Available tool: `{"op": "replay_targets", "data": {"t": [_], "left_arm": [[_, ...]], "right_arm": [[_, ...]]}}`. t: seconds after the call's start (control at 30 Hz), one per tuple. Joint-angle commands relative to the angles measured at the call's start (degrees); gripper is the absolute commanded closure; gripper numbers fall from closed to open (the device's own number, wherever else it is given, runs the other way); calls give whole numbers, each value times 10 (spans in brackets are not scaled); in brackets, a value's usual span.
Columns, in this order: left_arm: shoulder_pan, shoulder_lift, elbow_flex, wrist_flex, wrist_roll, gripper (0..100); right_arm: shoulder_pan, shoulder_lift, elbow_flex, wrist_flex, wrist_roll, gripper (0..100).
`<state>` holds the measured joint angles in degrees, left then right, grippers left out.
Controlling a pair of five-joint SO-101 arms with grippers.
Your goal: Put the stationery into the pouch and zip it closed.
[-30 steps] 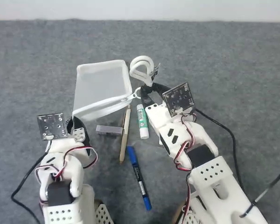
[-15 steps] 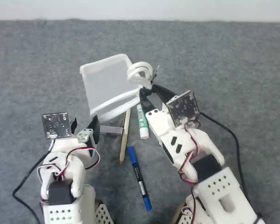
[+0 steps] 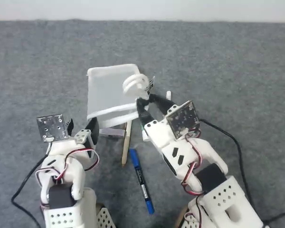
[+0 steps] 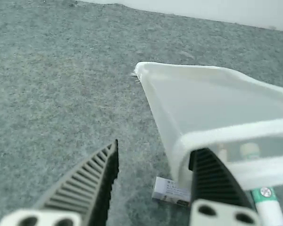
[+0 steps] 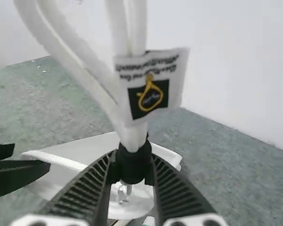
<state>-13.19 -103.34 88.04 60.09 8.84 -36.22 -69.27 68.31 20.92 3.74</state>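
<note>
A white translucent pouch [image 3: 108, 91] stands tilted on the grey carpet. My right gripper [image 3: 143, 101] is shut on the pouch's white cord loop [image 3: 134, 82] at its black toggle; in the right wrist view the gripper [image 5: 132, 157] pinches the toggle under the tagged cord [image 5: 127, 70]. My left gripper [image 3: 87, 131] is open beside the pouch's near left corner. In the left wrist view this gripper [image 4: 155, 150] straddles that corner of the pouch [image 4: 212, 108]. An eraser [image 3: 111, 133], a wooden ruler [image 3: 127, 138], a green-labelled glue stick [image 4: 266, 207] and a blue pen [image 3: 141, 180] lie on the carpet.
Grey carpet [image 3: 237, 71] runs to a white wall at the back, with open floor left and right of the pouch. Black cables [image 3: 230, 137] trail from the arm bases near the front edge.
The right gripper has drawn the cord left and nearer, and the pouch has shifted rightward and nearer. The left gripper has shifted slightly right, staying by the pouch's corner.
</note>
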Motion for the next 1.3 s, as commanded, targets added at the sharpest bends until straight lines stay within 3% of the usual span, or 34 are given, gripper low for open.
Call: {"op": "replay_targets", "data": {"t": [0.0, 0.27, 0.7, 0.9, 1.03, 1.27], "left_arm": [[-3, -7, 26, -69, 11, 765], [19, -6, 49, -88, 9, 777], [19, -9, 6, -56, -4, 991], [18, -9, -19, -25, -17, 991], [17, -9, -25, -17, -19, 991], [-57, -8, -44, -16, 0, 991]], "right_arm": [[-10, -21, -12, 4, 9, 993], [-11, -105, -11, 38, 9, 993], [-23, -136, 28, 26, 33, 986], [-25, -136, 44, 27, 27, 805], [-25, -136, 44, 25, 27, 834], [-25, -135, 44, 24, 28, 835]]}}
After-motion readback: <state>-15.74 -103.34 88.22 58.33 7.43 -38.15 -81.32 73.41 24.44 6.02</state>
